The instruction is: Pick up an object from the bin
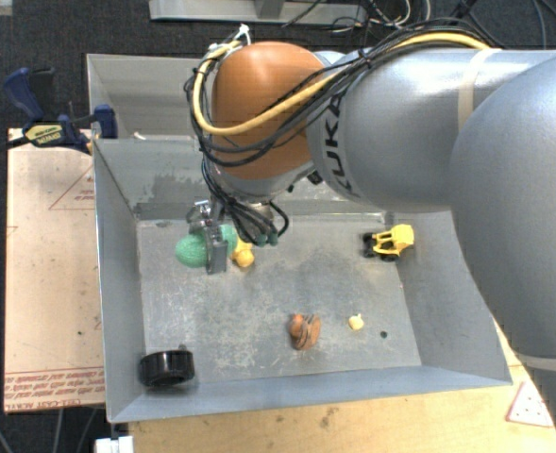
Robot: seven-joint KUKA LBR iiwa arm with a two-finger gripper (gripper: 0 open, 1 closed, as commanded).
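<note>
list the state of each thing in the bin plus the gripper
gripper, low over the green rounded lump, at its right side
green rounded lump, on the floor far left, partly hidden by the gripper
small yellow-orange piece, loose, just right of the gripper
yellow and black toy vehicle, by the far wall, alone
brown knobbly lump, loose mid-floor
pale yellow crumb, loose, to its right
black round cap, near left corner, untouched

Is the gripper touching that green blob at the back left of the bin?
Cannot tell. In the camera view the gripper overlaps the green blob on its right side, hiding any contact or gap.
</note>
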